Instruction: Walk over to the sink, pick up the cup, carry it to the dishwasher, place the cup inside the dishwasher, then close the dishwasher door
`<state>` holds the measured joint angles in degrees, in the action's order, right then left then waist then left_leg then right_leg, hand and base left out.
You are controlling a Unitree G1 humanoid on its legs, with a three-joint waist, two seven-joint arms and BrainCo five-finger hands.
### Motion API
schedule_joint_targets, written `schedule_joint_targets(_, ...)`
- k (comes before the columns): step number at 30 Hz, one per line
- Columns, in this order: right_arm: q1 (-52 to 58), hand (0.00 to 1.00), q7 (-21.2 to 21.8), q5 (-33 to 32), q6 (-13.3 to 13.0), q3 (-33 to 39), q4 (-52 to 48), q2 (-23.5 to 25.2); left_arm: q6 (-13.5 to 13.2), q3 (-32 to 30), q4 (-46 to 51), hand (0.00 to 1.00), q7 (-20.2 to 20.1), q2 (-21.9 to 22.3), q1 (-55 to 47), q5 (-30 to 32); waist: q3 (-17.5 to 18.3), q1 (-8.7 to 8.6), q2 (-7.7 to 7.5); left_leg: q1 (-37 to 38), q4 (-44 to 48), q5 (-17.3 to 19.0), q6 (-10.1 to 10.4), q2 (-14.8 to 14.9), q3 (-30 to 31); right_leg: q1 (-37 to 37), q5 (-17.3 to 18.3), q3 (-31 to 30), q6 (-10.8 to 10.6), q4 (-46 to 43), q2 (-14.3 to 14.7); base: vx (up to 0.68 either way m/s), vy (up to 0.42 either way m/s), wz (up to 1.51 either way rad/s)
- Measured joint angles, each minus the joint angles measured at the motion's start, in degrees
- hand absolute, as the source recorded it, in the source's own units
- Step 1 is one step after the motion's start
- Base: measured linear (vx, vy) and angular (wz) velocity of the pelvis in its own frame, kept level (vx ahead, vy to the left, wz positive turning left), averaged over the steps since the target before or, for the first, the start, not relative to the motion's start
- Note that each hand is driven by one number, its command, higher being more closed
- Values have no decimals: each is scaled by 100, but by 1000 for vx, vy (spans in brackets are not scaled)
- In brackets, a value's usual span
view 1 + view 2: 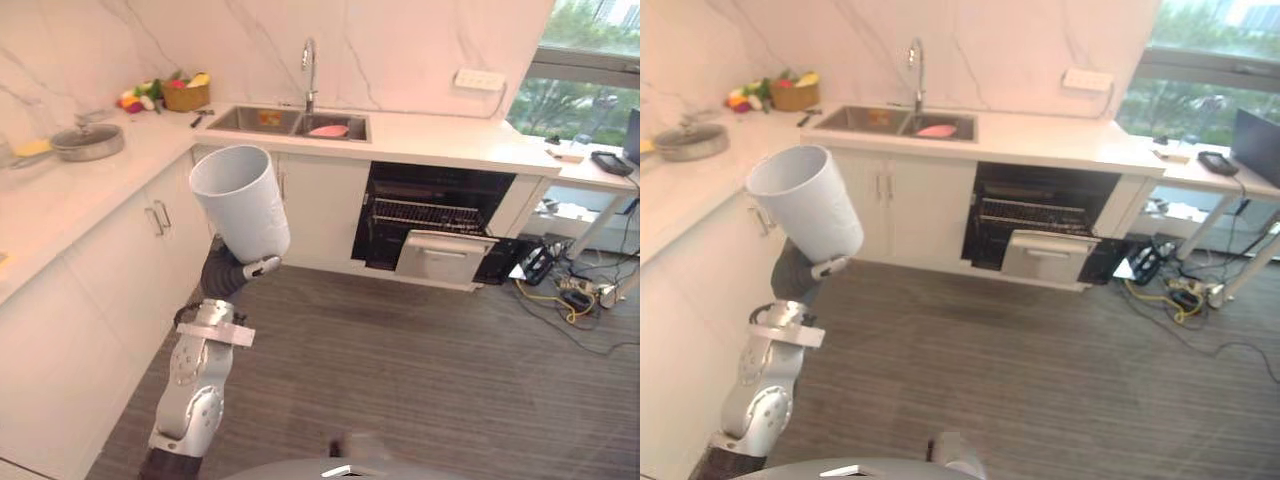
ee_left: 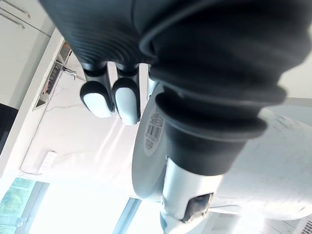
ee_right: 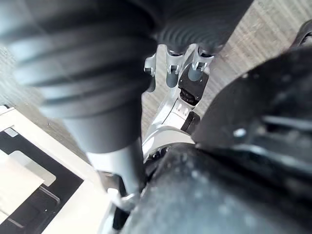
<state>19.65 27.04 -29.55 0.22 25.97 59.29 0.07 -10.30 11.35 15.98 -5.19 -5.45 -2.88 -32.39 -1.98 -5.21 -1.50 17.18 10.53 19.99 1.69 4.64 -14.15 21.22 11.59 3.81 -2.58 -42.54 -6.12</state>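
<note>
Left eye view: the left hand [image 1: 230, 272] grips the white cup [image 1: 240, 200], held up at near left. This looks like the carry step; the next move calls for walking to the open dishwasher [image 1: 437, 215], far right.

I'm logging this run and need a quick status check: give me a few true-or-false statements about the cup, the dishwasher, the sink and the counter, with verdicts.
1. The left hand holds the cup raised, away from the counter. True.
2. The dishwasher door is shut. False: it hangs open, with the rack showing.
3. The sink is empty. False: a pink item lies in its right basin.
4. A pan stands on the counter. True.
</note>
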Motion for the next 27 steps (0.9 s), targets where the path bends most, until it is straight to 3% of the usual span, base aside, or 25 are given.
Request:
schedule_joint_targets(1,66,0,1,-60,-90,14,-10,50,57,-12,0,100,-12,50,83,-5,17,-41,2,138,9,149,242,90,133,-93,-396,-42,123,1273,48,593,-157,63)
schedule_joint_targets(2,186,0,3,-139,-182,-19,9,50,83,-66,-17,100,-25,145,107,-6,15,-71,-17,354,55,344,404,178,299,-297,-1404,-159,-60,1846,119,640,-121,52)
schedule_joint_targets(4,135,0,27,-156,-249,-153,9,-116,185,-121,-147,100,-24,406,81,-6,42,-11,442,461,110,301,417,527,454,-361,-1088,4,57,1619,429,548,-49,11)
schedule_joint_targets(5,-9,0,62,-157,-196,-304,16,-221,190,-117,-141,100,-38,454,144,-7,-40,9,407,431,347,2,290,515,636,-347,-729,31,73,1291,404,478,-25,3)
schedule_joint_targets(7,-40,0,-24,-163,40,-456,15,-277,187,-37,-142,100,-46,474,148,-7,-99,32,391,317,1103,-291,268,583,683,-590,-347,58,119,1136,443,392,-32,6)
schedule_joint_targets(8,-52,0,-76,-164,137,-443,13,-288,180,12,-141,100,-31,493,146,-15,-180,55,387,68,1906,-500,396,712,791,-828,-161,134,134,1174,482,346,-63,6)
schedule_joint_targets(9,-50,0,-114,-164,209,-423,-20,-302,143,110,-133,100,-28,545,152,-88,-239,64,434,-524,3223,-1161,663,910,1017,-1103,30,200,200,1245,581,283,-69,7)
schedule_joint_targets(10,-20,0,-131,-164,230,-405,-59,-312,121,148,-133,100,-30,599,147,-125,-234,91,463,-848,3802,-1720,799,998,1133,-1220,96,213,221,1296,639,335,-73,1)
schedule_joint_targets(11,49,0,-130,-166,228,-384,-251,-315,90,195,-138,100,-29,685,150,-122,-241,167,531,-1352,4629,-2750,758,1157,1238,-1521,169,231,274,1531,757,356,-22,7)
schedule_joint_targets(13,61,0,-156,-164,192,-309,-282,-329,59,222,-132,100,-28,847,157,-117,-256,192,561,-2180,5478,-2334,476,1257,1167,-1935,201,304,371,1939,835,352,23,10)
schedule_joint_targets(14,73,0,-176,-152,201,-276,-255,-366,54,204,-132,100,-14,834,156,-117,-256,281,554,-2599,5564,-1786,187,1243,860,-2193,171,294,430,2197,831,374,72,-12)
schedule_joint_targets(15,110,0,-176,-144,202,-276,-215,-394,26,159,-131,100,4,832,154,-117,-253,396,539,-2819,5260,-1264,65,1201,510,-2403,160,262,400,2385,784,396,98,-22)
schedule_joint_targets(17,149,0,-200,22,210,-284,-214,-439,-15,56,-124,100,26,832,142,-117,-250,520,485,-2924,4246,-689,23,1071,40,-2662,194,150,226,2550,651,347,142,-26)
schedule_joint_targets(18,151,0,-206,83,223,-307,-216,-466,-19,23,-112,100,33,832,124,-117,-255,525,465,-2914,3800,-569,11,1002,-66,-2752,213,132,193,2609,590,151,162,-21)
schedule_joint_targets(19,158,0,-234,94,252,-418,-221,-519,-84,4,-75,100,68,823,50,-114,-222,525,392,-2904,2671,-556,-89,786,-177,-2896,300,88,47,2717,425,-9,162,-14)
schedule_joint_targets(20,159,0,-287,105,274,-463,-205,-544,-169,1,-73,100,77,824,-37,-114,-175,549,303,-2871,1705,-1103,-168,508,-96,-2940,424,-13,-148,2747,250,86,182,-20)
schedule_joint_targets(21,167,0,-362,133,319,-475,-182,-543,-209,-14,-81,100,89,797,-158,-114,-103,576,158,-2730,1466,-1112,-191,298,-167,-2951,443,-176,-180,2747,159,328,259,1)
schedule_joint_targets(22,165,0,-471,138,356,-454,-183,-457,-213,-9,-86,100,130,717,-300,-116,14,507,114,-2613,1241,-1222,-302,79,-168,-2970,284,-423,-77,2973,42,466,319,20)
schedule_joint_targets(25,169,0,-600,300,419,-465,-116,-458,-261,-32,-88,100,123,507,-398,-121,9,645,3,-2560,1331,-1217,-308,-27,-155,-3271,-205,-718,-170,3330,-66,407,241,18)
schedule_joint_targets(27,165,0,-617,291,428,-474,-32,-451,-414,48,-90,100,109,357,-400,-121,24,670,-25,-2322,1255,-1215,-309,-63,-154,-3320,-340,-786,-192,3049,-76,329,107,2)
